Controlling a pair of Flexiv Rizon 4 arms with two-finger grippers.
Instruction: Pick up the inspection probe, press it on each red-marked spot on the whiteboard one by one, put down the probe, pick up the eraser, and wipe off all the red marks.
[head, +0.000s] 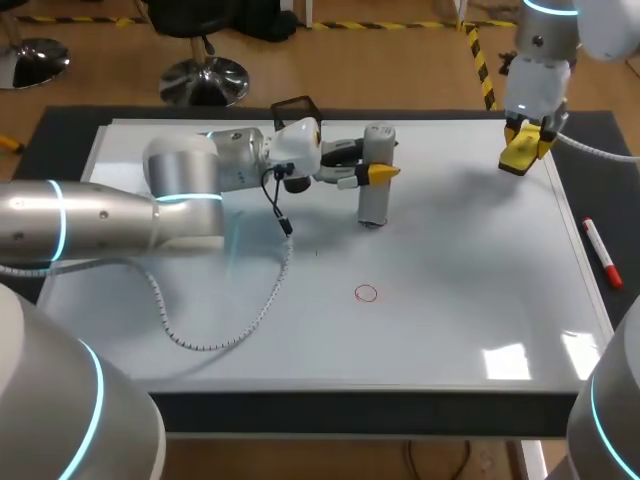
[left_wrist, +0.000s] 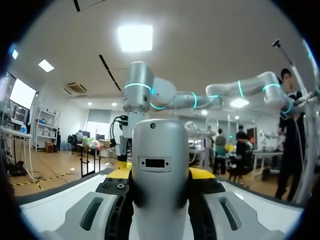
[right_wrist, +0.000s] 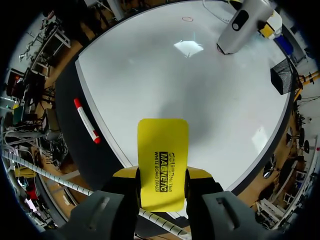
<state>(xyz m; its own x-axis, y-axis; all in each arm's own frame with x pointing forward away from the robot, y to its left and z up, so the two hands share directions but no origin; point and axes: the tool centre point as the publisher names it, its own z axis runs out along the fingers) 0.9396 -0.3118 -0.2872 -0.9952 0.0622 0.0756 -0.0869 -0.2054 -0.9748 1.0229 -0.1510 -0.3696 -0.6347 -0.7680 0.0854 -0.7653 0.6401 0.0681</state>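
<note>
Your left jaws clamp an upright grey plastic probe (head: 375, 195), tip down over the glossy white whiteboard (head: 450, 320). Your right jaws grip a flat yellow eraser (right_wrist: 163, 155) above its far right corner.

One probe (head: 376, 175), eraser (head: 522, 150), marker (head: 603, 253), two red circles (head: 366, 293)

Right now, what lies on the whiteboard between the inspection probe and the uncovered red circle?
Nothing. In the head view the whiteboard is bare between the inspection probe and the uncovered red circle.
</note>
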